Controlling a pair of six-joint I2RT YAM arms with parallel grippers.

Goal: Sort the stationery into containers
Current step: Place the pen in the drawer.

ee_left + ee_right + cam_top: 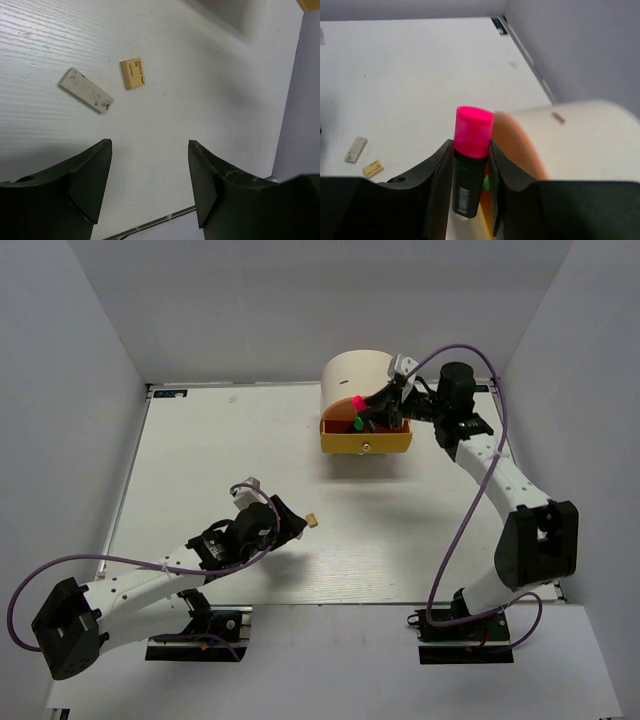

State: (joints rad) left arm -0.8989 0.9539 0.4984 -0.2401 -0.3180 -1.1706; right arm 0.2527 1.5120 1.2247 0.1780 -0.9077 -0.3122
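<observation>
We see the R gripper (470, 150) clamped on a pink-capped highlighter (471, 131), cap past the fingertips, over the open yellow drawer (366, 443) of the cream unit (352, 372). L gripper (148, 150) hangs wide open, empty, above the table (210, 100). Grey eraser (86, 90) & tan eraser (133, 73) lie near each other, not touching.

The table (250, 440) before the left gripper (149, 145) is free, except a grey eraser (86, 90) at 11 o'clock and a tan eraser (133, 74) at 12. At the table's 1 o'clock stand the desk unit (355, 370), its yellow drawer (366, 443) and the right gripper (470, 147) clamping a pink highlighter (472, 135).
</observation>
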